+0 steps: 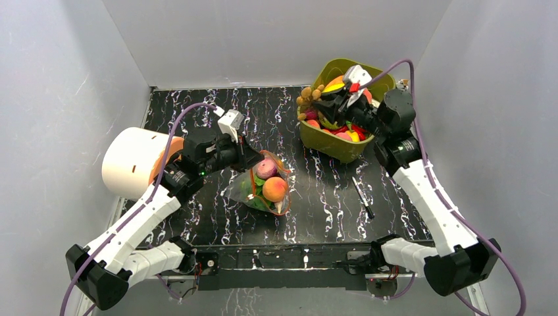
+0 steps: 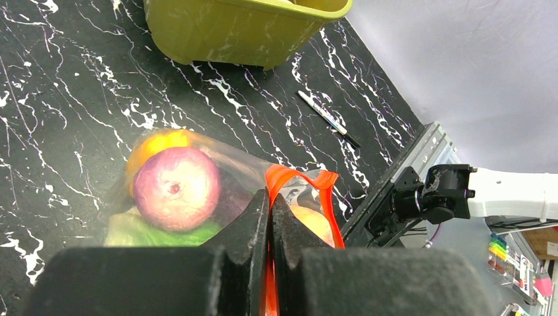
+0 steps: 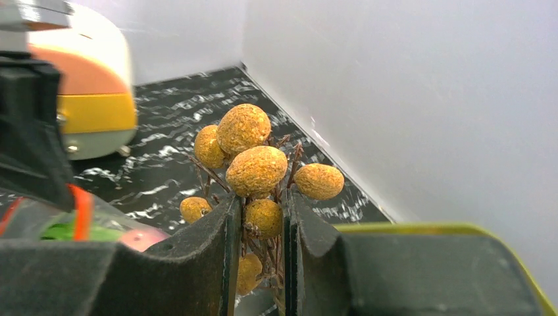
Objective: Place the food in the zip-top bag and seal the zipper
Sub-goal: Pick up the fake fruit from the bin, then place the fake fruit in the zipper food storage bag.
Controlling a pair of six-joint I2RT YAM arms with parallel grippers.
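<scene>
The zip-top bag (image 1: 245, 191) lies at the middle of the dark table, and its orange-red zipper (image 2: 309, 181) stands up in a loop. My left gripper (image 2: 270, 197) is shut on that strip at the bag's mouth. Inside the bag lie a purple round food (image 2: 176, 187), an orange-peach one (image 1: 274, 189) and green lettuce (image 2: 148, 234). My right gripper (image 3: 260, 204) is shut on a bunch of tan-yellow round fruits on brown twigs (image 3: 256, 170). It holds the bunch (image 1: 308, 99) in the air at the left rim of the olive tub.
The olive-green tub (image 1: 339, 146) at the back right holds several more toy foods. A pen (image 1: 362, 197) lies on the table to the bag's right. A white cylinder with an orange and yellow band (image 1: 131, 162) stands at the left. Grey walls enclose the table.
</scene>
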